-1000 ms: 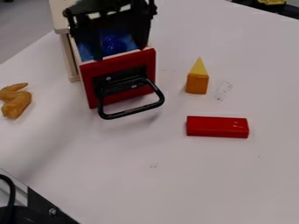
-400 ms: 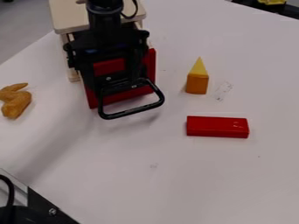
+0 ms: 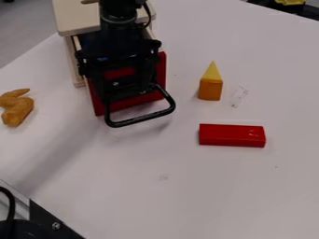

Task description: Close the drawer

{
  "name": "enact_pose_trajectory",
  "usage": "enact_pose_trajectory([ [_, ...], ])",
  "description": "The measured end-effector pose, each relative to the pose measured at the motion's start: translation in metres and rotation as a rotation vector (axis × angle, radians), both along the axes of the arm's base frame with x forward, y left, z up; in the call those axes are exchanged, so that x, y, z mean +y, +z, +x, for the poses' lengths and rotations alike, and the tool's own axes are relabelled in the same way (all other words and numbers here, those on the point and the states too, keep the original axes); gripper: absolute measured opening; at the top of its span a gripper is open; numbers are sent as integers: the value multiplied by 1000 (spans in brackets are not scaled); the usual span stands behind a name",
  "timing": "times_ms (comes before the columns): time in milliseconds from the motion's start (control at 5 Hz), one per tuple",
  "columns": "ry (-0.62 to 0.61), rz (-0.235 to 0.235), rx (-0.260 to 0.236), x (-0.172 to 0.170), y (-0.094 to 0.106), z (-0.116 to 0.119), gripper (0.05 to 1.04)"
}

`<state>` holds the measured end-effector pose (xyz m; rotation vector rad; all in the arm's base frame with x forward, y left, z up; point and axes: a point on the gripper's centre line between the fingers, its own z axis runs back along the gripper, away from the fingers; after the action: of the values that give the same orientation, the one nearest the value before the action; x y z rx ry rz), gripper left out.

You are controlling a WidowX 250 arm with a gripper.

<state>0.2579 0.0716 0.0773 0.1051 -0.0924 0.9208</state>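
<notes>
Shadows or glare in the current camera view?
Camera view: broad, soft-edged shadow on the table, down-left of the drawer; fainter one by the handle; small pale glints near the right end of the red block.

the drawer front (image 3: 161,70) is solid red, and its handle (image 3: 140,120) is black. the cabinet (image 3: 72,18) is pale, creamy tan wood. the gripper (image 3: 126,91) is black. the triangular block (image 3: 211,71) is bright yellow, the squarish block (image 3: 211,89) orange, and the long block (image 3: 232,135) plain red with small pale marks near one end. the curved lump (image 3: 17,110) is golden brown. the tabletop (image 3: 187,186) is whitish, marked by faint grey scuffs (image 3: 238,96). the floor (image 3: 25,28) is grey.
</notes>
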Motion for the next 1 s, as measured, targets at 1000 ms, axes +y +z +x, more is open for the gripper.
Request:
enact_pose_trajectory([
  [1000,54,27,-2,22,-5,36,990],
])
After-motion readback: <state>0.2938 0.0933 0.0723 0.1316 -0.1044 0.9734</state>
